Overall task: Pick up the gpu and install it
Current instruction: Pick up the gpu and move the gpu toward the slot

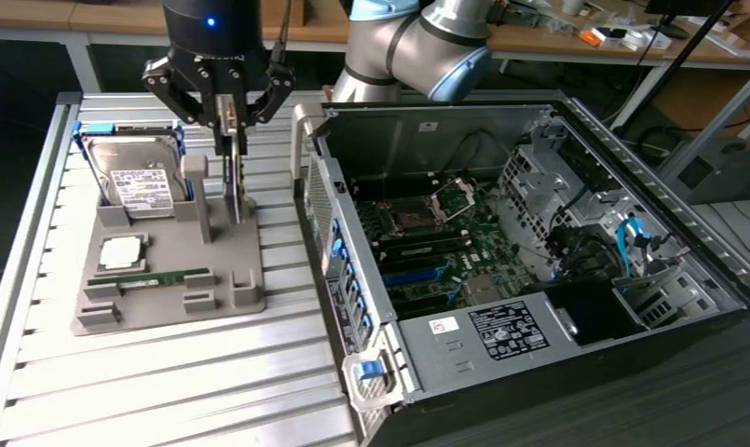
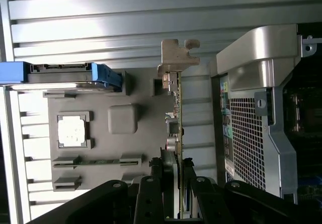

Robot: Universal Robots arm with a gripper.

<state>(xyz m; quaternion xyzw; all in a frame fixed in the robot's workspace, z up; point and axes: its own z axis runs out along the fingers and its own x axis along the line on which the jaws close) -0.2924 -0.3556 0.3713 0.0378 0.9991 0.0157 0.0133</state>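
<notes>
Upper left of the exterior frame: jaws pinched the gpu (image 1: 234, 191) (image 2: 178, 113) from both faces. The card was held upright on edge, its silver bracket at the end away from the wrist. Its lower edge overlapped the grey parts holder (image 1: 225, 270) in the view; whether it touched could not be told. The holder carried a hard drive (image 1: 139, 177) propped at the rear, a CPU (image 1: 120, 250) and a RAM stick (image 1: 151, 277). An open computer case (image 1: 511, 331) filled centre and right, just beside the holder on the slatted metal surface (image 1: 163, 372).
</notes>
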